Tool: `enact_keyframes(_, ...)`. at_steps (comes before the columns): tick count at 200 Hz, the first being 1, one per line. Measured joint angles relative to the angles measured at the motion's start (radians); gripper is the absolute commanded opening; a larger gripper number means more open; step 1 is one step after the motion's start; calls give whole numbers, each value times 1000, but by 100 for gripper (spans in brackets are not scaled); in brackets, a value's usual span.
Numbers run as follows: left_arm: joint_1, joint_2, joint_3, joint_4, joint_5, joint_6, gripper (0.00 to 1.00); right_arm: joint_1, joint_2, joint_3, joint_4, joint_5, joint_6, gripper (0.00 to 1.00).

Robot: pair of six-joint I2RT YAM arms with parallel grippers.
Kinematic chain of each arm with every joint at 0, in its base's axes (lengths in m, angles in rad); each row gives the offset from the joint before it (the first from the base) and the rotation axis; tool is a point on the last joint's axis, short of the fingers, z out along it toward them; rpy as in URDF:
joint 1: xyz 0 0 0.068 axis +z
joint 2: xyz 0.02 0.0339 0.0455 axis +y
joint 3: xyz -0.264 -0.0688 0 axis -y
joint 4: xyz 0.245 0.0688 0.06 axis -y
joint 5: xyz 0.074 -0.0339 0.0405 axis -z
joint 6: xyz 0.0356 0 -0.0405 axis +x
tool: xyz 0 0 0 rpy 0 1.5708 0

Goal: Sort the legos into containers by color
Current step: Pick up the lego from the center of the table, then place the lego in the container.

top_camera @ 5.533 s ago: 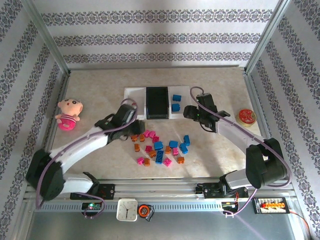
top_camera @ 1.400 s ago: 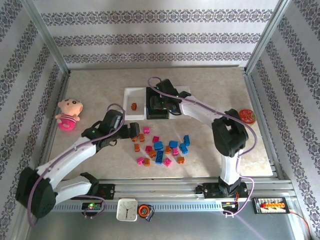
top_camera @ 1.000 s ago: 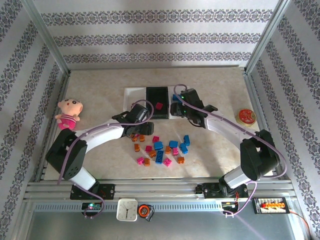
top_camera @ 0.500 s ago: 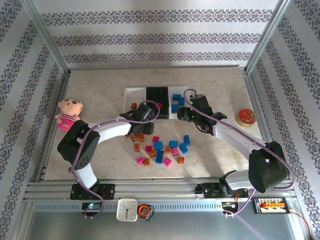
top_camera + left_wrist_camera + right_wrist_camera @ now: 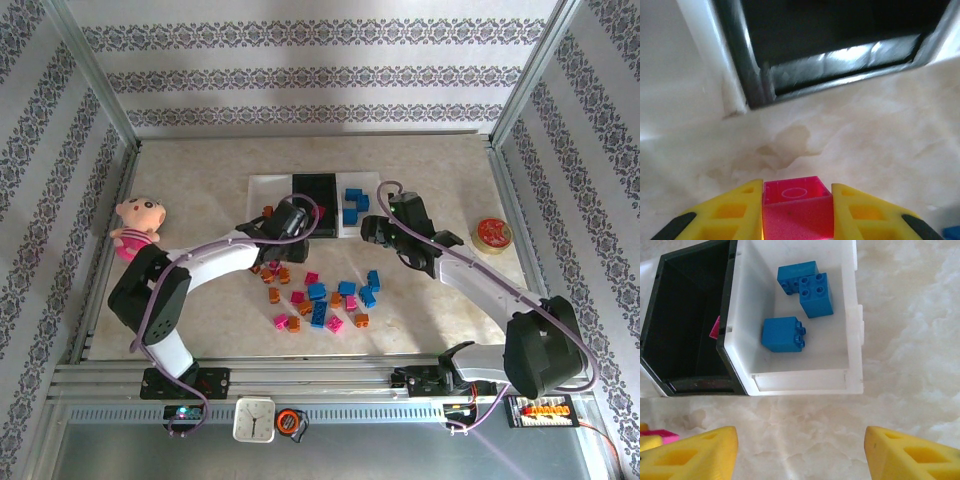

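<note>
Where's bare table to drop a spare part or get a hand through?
Free: the far strip between the trays and the back wall; the corner behind the plush doll; the corner behind the red tin. Crowded: between trays and the lego pile, where the left hand, closed on a pink lego, and the right hand sit.

The whole tabletop (image 5: 200, 170) is viewed from high behind; the left wrist view is aimed closely at the black tray (image 5: 685, 315), the right one at the white tray with the blue legos.
</note>
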Motion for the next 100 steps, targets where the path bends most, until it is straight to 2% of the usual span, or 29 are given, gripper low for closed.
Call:
enact_keyframes(35,19,25,217,-11,-19,7,28,0,-21,-34,5,-4,4,68)
enact_keyframes(71,61,182,408,-17,-42,24,29,0,-60,-67,2,-8,3,68)
enact_keyframes(100,83,321,508,-54,-52,37,41,0,-118,-100,0,-20,3,69)
